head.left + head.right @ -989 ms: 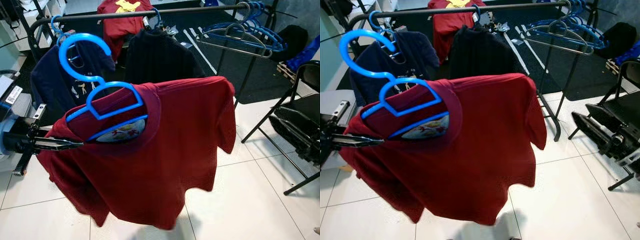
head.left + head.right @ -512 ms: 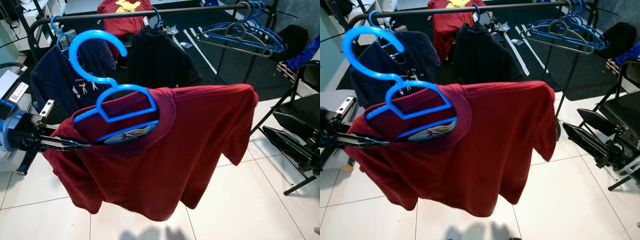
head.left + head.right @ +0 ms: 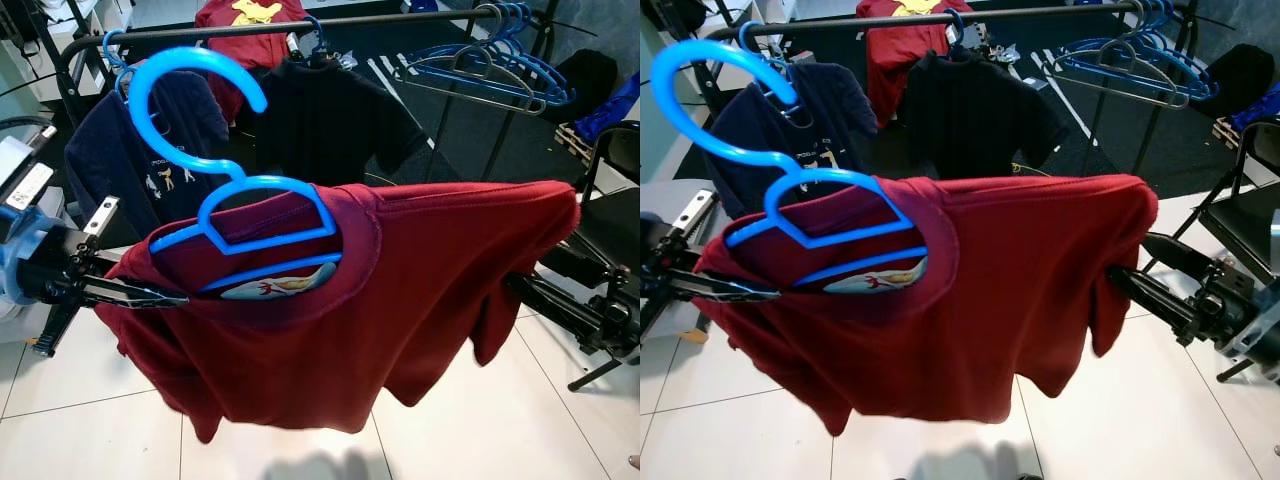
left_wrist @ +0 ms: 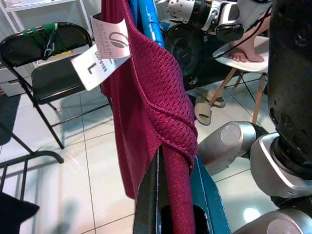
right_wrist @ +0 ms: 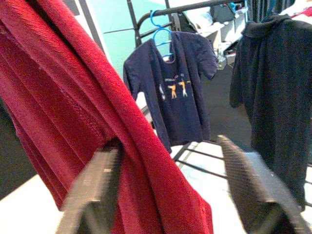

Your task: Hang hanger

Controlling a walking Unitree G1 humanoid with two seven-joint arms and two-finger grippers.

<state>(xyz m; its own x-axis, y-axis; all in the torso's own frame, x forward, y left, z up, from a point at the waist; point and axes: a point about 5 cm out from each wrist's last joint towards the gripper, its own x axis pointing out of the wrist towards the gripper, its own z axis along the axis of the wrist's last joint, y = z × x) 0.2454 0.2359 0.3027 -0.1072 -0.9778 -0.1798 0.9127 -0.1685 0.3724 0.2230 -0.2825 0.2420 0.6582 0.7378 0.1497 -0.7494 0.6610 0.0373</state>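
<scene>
Hanger (image 3: 235,190) and red shirt (image 3: 370,300) sit across the middle of the head views, carried below and in front of the clothes rail (image 3: 300,22) that runs along the top of the frame.

At the left edge, mid-height, the left gripper (image 3: 150,296) is clenched on the shirt's shoulder end over the hanger's arm; its wrist view shows red mesh cloth and blue plastic pinched between the two black fingers (image 4: 148,209).

Moving right, the hanger's shoulders run roughly level from left to right, and its big blue hook (image 3: 185,95) rises at upper left, its open mouth facing down and to the right. The hook's crown overlaps the rail in the picture, just beside the navy shirt (image 3: 135,150) already hung there, but it looks to be nearer the camera than the bar and not over it.

Further right hang the black shirt (image 3: 325,115) and, at upper right, a bunch of bare blue hangers (image 3: 490,70).

At right of centre the right gripper (image 3: 1140,285) reaches in behind the far sleeve; in its wrist view the fingers (image 5: 90,187) stand spread wide with a fold of red cloth lying between them, not pinched.

Judging from this, the left arm carries the hanger, and the hook has to go forward and over the bar.
</scene>
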